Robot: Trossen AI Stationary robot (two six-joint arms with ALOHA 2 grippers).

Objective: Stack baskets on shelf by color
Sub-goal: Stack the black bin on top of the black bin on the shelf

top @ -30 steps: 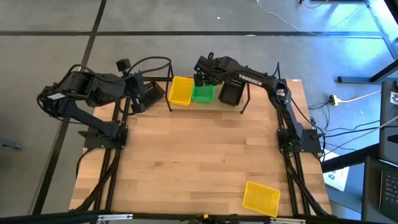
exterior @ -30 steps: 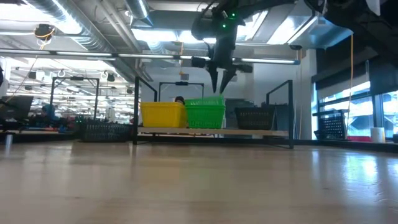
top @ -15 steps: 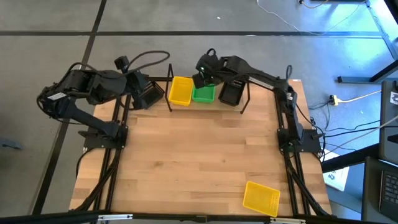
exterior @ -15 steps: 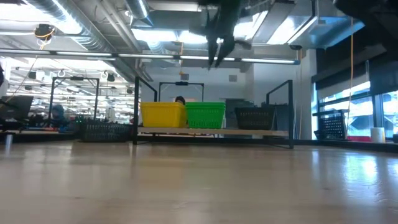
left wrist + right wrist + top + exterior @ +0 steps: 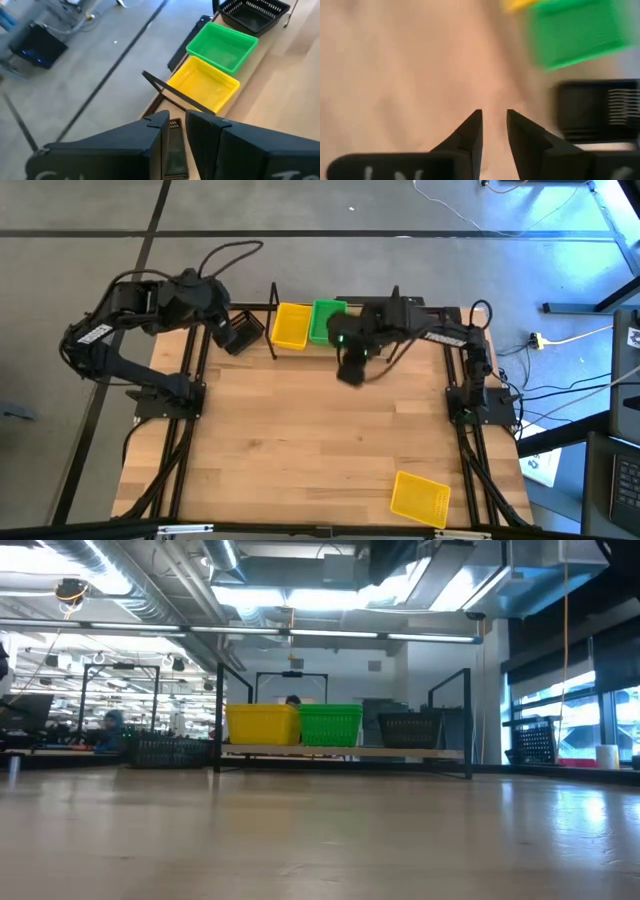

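On the shelf (image 5: 272, 308) (image 5: 340, 752) a yellow basket (image 5: 291, 326) (image 5: 262, 725), a green basket (image 5: 326, 319) (image 5: 330, 725) and a black basket (image 5: 409, 729) (image 5: 254, 11) stand side by side on the pale board. My right gripper (image 5: 350, 370) (image 5: 494, 116) hangs over the bare tabletop on the shelf's near side, narrowly open and empty. At the shelf's left end, my left gripper (image 5: 224, 330) (image 5: 173, 122) is slightly open and empty, high above another black basket (image 5: 243, 336) (image 5: 165, 751). A second yellow basket (image 5: 420, 498) lies flat near the table's near right corner. My left gripper has nothing between its two fingers, the black basket standing well below them. The basket sits left of the shelf, with its bottom at table level in the low view.
The shelf's upright posts (image 5: 217, 715) (image 5: 468, 720) and thin bars frame the baskets. A broad stretch of wooden tabletop (image 5: 300, 440) spreads between the shelf and the near edge. Cables trail off the table's far and right sides.
My right gripper has risen from just above the green basket, out of the low view, and swung toward the table's near edge, past the front of the shelf. The green basket has stayed on the shelf. My left arm's upper links have shifted toward the far edge.
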